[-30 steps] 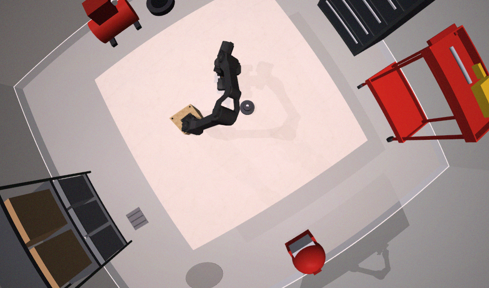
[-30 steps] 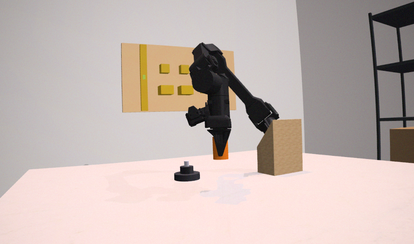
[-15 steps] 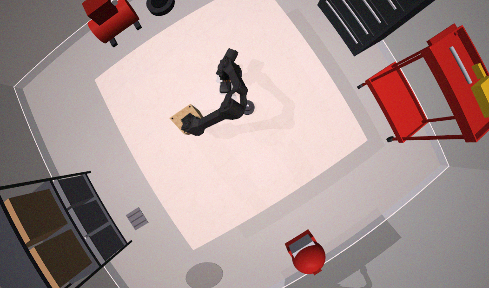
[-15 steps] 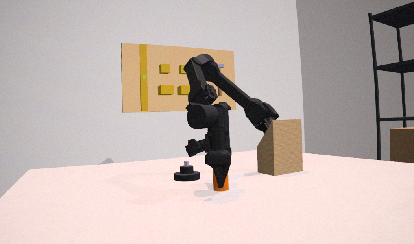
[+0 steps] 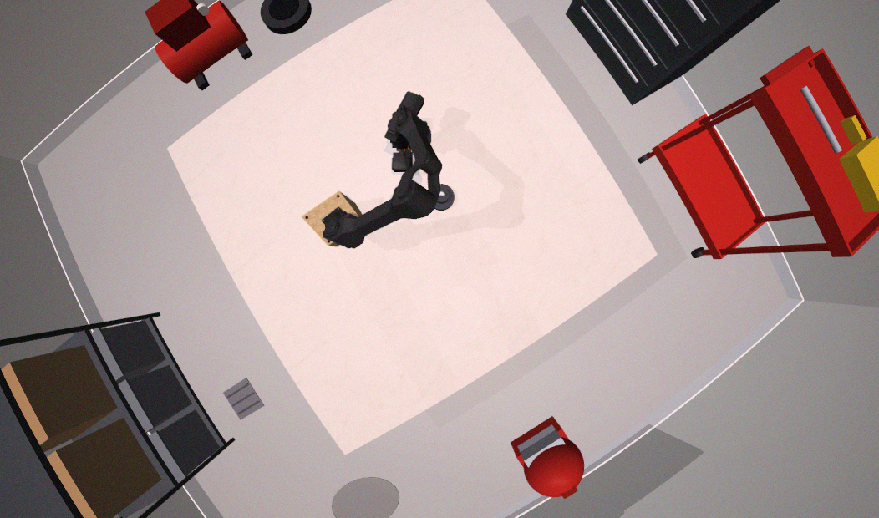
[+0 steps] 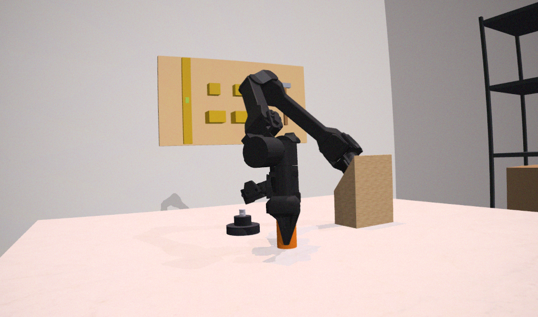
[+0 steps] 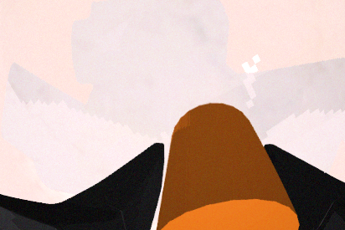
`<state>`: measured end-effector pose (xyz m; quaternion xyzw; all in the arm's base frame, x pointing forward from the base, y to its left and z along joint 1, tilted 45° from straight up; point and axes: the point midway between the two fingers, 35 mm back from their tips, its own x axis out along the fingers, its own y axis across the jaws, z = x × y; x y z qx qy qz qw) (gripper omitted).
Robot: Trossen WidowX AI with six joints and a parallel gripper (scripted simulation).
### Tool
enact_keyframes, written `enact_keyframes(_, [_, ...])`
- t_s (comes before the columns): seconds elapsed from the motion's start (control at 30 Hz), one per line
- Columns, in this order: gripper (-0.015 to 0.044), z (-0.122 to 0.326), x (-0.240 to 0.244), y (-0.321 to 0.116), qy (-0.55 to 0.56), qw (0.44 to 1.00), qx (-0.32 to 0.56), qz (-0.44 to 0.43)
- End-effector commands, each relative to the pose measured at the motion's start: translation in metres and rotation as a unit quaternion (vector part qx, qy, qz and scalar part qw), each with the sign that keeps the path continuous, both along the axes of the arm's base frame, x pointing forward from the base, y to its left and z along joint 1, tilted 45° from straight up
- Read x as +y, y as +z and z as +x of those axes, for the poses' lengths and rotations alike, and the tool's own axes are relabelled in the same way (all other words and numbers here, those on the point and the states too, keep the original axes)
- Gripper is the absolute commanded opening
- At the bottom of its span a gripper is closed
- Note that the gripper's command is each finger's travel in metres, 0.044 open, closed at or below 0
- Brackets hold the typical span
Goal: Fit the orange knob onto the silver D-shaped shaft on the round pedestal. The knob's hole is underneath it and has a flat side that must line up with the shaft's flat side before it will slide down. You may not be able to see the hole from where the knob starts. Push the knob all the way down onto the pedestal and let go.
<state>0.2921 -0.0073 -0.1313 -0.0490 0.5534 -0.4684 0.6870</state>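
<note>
The orange knob point(image 6: 293, 240) point(image 7: 222, 159) stands upright on the table, its underside and hole hidden. My gripper point(image 6: 287, 241) point(image 7: 213, 153) points down around it and is open a little. In the wrist view a thin gap shows between the left finger and the knob, while the right finger lies close along its other side. The dark round pedestal point(image 6: 243, 229) point(image 5: 449, 200) stands left of the knob in the exterior view, with the silver shaft point(image 6: 242, 212) upright and bare on top. The shaft's flat side cannot be made out. In the top view the arm partly covers the pedestal.
A wooden block point(image 6: 374, 191) point(image 5: 322, 212) with a sloped face stands at the arm's base, right of the knob in the exterior view. The arm's elbow hangs over the pedestal's edge in the top view. A pegboard point(image 6: 169, 100) and a shelf rack point(image 6: 515, 88) are beyond the table.
</note>
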Motion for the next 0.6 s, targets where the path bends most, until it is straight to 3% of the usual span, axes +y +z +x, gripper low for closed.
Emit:
enact_keyframes(0.0, [0.024,0.0,0.0,0.0,0.0,1.0,0.0,0.0])
enact_keyframes(0.4, [0.024,0.0,0.0,0.0,0.0,1.0,0.0,0.0])
enact_keyframes(0.57, [0.0371,0.005,0.041,0.039,0.002,1.0,0.001,0.001])
